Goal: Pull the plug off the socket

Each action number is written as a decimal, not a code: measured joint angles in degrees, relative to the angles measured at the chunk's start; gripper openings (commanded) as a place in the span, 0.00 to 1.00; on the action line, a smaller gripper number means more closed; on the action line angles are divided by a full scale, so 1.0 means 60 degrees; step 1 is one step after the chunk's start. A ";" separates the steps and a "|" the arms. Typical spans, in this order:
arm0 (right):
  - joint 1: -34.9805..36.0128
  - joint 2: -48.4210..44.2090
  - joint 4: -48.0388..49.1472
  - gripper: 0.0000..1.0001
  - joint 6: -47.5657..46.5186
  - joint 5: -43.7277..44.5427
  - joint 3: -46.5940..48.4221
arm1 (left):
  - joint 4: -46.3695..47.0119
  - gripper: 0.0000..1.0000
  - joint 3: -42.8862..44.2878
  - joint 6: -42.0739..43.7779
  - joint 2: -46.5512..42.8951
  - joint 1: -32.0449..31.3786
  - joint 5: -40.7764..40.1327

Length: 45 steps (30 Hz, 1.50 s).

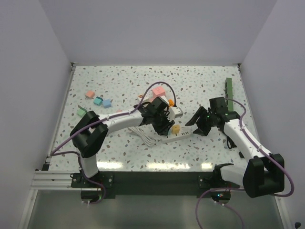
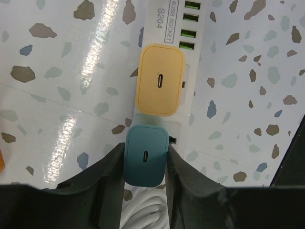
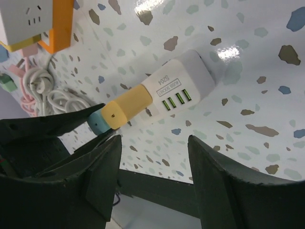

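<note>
The power strip (image 2: 163,20) lay on the speckled table (image 1: 119,81), and in the top view its long axis ran from left to right in front of both arms. Two plugs stood in its face, side by side along this axis: a yellow plug (image 2: 160,80) next to the green USB ports, and a teal plug (image 2: 145,156) on the side where the white cable (image 2: 143,210) comes out. The left gripper (image 2: 145,151) was directly over the teal plug, and its two fingers appeared to press on the two opposite sides of it, so I judge that it was closed on this plug and not on the yellow one, which was free just beyond the fingertips. The grip went across the strip, so the plug's way out, as I judge it, was straight up from the face of the strip, at a slant to the gripper's own line. The right gripper (image 3: 153,148) had its fingers apart and held nothing; it hovered near the USB end of the strip, with the strip ahead of it. The left arm was clearly the nearer one to the plug. If nothing held the strip down, it could probably rise together with the plug.
</note>
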 measured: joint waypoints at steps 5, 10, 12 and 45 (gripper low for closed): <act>-0.0011 0.0040 0.0550 0.69 0.0681 -0.0262 -0.0182 | 0.0018 0.00 -0.0044 -0.1162 -0.0106 -0.0015 -0.0138; -0.0011 0.0408 0.0922 0.77 0.0969 -0.0477 -0.0419 | 0.0007 0.00 0.0095 -0.2506 -0.0109 0.0124 0.0069; -0.0011 0.0342 0.0922 0.81 0.1071 -0.0408 -0.0506 | 0.0233 0.00 0.0120 -0.3187 -0.0109 0.0280 0.0419; 0.0164 0.0849 0.4386 0.00 0.3031 0.1676 -0.1235 | 0.5308 0.00 -0.1800 -0.8998 -0.0885 0.0794 0.1847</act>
